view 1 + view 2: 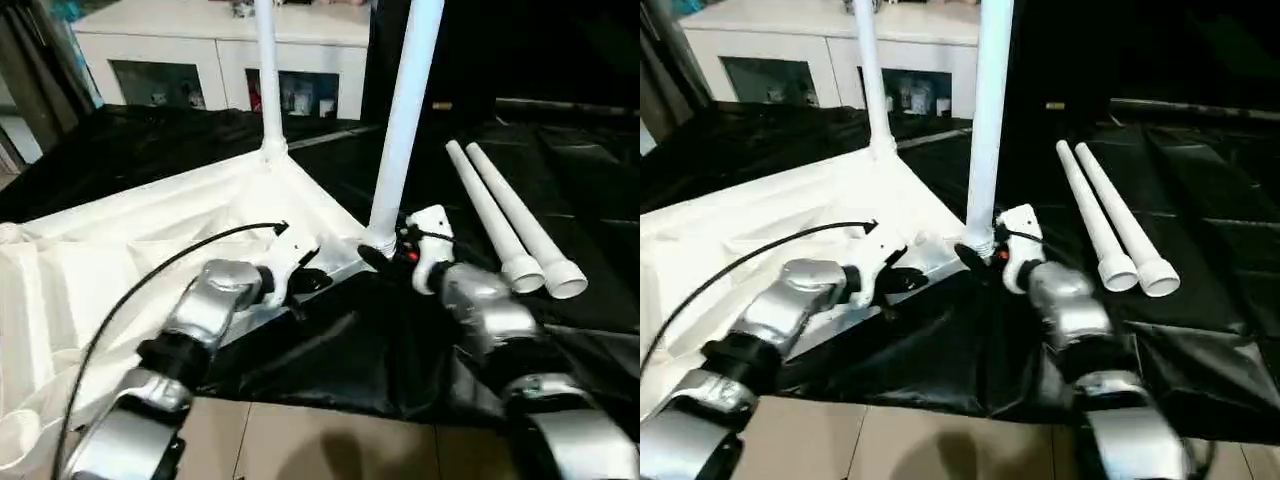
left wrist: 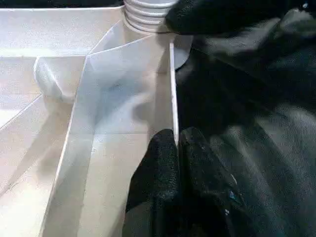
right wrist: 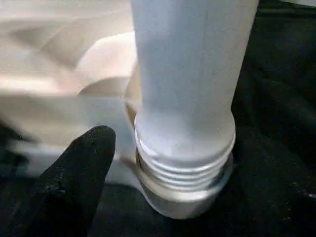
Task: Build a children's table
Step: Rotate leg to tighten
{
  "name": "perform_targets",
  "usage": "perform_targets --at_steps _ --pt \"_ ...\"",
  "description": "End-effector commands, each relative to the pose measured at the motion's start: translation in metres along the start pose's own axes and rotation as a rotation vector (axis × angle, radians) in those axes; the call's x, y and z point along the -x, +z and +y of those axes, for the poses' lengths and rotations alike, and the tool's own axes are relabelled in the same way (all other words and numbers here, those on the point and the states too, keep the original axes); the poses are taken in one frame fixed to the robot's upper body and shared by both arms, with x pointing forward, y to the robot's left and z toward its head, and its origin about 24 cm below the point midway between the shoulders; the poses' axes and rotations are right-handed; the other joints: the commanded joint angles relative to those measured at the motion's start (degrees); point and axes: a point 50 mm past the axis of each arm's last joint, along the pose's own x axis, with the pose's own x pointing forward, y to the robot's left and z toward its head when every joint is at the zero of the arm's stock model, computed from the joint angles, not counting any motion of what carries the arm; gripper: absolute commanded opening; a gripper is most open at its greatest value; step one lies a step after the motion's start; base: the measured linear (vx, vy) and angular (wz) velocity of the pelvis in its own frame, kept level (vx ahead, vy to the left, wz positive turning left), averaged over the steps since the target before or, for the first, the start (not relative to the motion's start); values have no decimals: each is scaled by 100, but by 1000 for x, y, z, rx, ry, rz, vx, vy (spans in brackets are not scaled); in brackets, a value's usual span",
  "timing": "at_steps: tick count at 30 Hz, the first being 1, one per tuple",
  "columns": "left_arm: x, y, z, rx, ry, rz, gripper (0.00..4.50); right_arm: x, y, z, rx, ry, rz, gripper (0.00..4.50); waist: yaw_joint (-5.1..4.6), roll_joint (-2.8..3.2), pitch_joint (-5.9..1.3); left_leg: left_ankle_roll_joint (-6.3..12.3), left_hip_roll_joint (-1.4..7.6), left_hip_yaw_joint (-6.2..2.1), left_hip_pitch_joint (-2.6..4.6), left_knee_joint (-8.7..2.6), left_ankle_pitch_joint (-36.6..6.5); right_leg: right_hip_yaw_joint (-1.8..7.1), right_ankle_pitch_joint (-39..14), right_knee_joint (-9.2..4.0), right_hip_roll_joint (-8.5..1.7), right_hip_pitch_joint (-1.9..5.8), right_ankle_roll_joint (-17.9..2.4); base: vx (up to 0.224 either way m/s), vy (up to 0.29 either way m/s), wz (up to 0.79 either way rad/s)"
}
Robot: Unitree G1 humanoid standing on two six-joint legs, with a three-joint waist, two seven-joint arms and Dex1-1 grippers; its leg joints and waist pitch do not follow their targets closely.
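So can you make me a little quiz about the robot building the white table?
1. How many legs stand upright in the table top?
2. True or false: the two loose legs lie on the black cloth beside each other.
3. What does the left gripper pinch? A) a loose leg B) the table top's edge wall C) the cloth

Key
1. Two: the far leg and the near leg, whose threads still show at the socket, beside the right gripper.
2. True.
3. B.
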Motion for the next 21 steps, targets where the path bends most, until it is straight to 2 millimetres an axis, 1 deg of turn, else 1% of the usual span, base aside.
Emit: perform_targets --at_steps 1,2,3,4,5,6,7,8,9,10,11,13,14,15,16,18,19,20,21 --pt "-5 6 -11 -41 -86 -41 0 -8 3 19 46 167 3 395 44 -39 -420 572 110 -25 -64 -272 -82 253 710 -303 -372 386 -1444 0 0 0" --pt "1 3 -15 -54 -149 -50 0 1 7 15 65 226 -3 395 54 -32 -436 634 109 -15 -59 -250 19 252 959 -274 -357 377 -1495 0 0 0" --pt "5 2 -18 -64 -191 -49 0 7 10 13 80 270 0 395 60 -32 -449 786 123 -19 -77 -214 214 238 1394 -223 -349 372 -1595 0 0 0" --pt "9 0 -19 -71 -213 -42 0 11 12 11 87 305 8 395 61 -32 -441 859 118 -7 -79 -198 235 236 1528 -214 -336 359 -1637 0 0 0" --pt "12 -1 -20 -76 -227 -35 0 14 12 11 94 338 20 395 58 -20 -426 945 134 -2 -76 -198 146 228 1488 -216 -345 334 -1717 0 0 0" --pt "13 -2 -20 -80 -234 -30 0 16 12 10 100 360 29 395 70 -16 -422 956 154 -1 -60 -203 22 225 1294 -233 -356 328 -1739 0 0 0" --pt "16 -3 -20 -85 -242 -23 0 20 12 10 108 393 41 395 86 -12 -409 911 164 -2 -43 -216 -94 222 1035 -253 -351 322 -1744 0 0 0" --pt "19 -5 -21 -89 -254 -15 0 23 11 11 114 427 59 395 92 -35 -400 891 166 8 -46 -221 -153 229 920 -264 -359 320 -1738 0 0 0" --pt "22 -6 -21 -92 -263 -10 0 25 11 11 117 451 71 395 111 -22 -391 824 177 4 -37 -236 -272 231 673 -282 -368 320 -1703 0 0 0" --pt "26 -8 -22 -96 -278 -2 0 28 10 12 125 488 92 395 111 -37 -379 771 189 11 -29 -248 -378 239 510 -296 -372 304 -1686 0 0 0" --pt "27 -8 -21 -97 -277 -3 0 28 9 12 125 495 101 395 118 -37 -373 734 192 8 -29 -257 -424 239 412 -299 -374 309 -1670 0 0 0" --pt "28 -8 -20 -95 -267 -5 0 29 7 12 128 501 115 395 119 -34 -349 582 184 15 -13 -279 -603 248 31 -342 -378 292 -1596 0 0 0" --pt "28 -9 -19 -94 -261 -4 0 29 5 13 134 505 126 395 117 -38 -346 540 186 15 -8 -286 -659 251 -78 -354 -384 290 -1577 0 0 0" --pt "29 -9 -18 -93 -255 -1 0 29 2 14 144 514 145 380 118 -39 -345 466 184 13 -3 -295 -715 253 -225 -365 -388 288 -1534 0 0 0" --pt "29 -9 -18 -92 -253 -1 0 29 2 14 145 515 146 370 116 -45 -348 420 177 12 -11 -297 -706 258 -275 -368 -392 299 -1495 0 0 0" --pt "29 -9 -17 -92 -251 -2 0 29 2 14 142 517 146 353 119 -45 -356 406 174 13 -10 -291 -649 264 -218 -362 -393 300 -1478 0 0 0" --pt "29 -9 -17 -92 -251 -3 0 29 2 14 142 517 147 344 119 -48 -363 421 168 13 -18 -284 -562 263 -88 -346 -385 305 -1481 0 0 0" --pt "29 -8 -17 -92 -252 -3 0 29 3 14 143 519 148 326 123 -39 -370 447 163 11 -26 -276 -479 260 46 -330 -382 309 -1490 0 0 0" --pt "29 -8 -17 -92 -253 -4 0 29 3 13 143 518 149 326 122 -50 -376 478 157 13 -31 -266 -417 256 160 -321 -374 311 -1497 0 0 0"
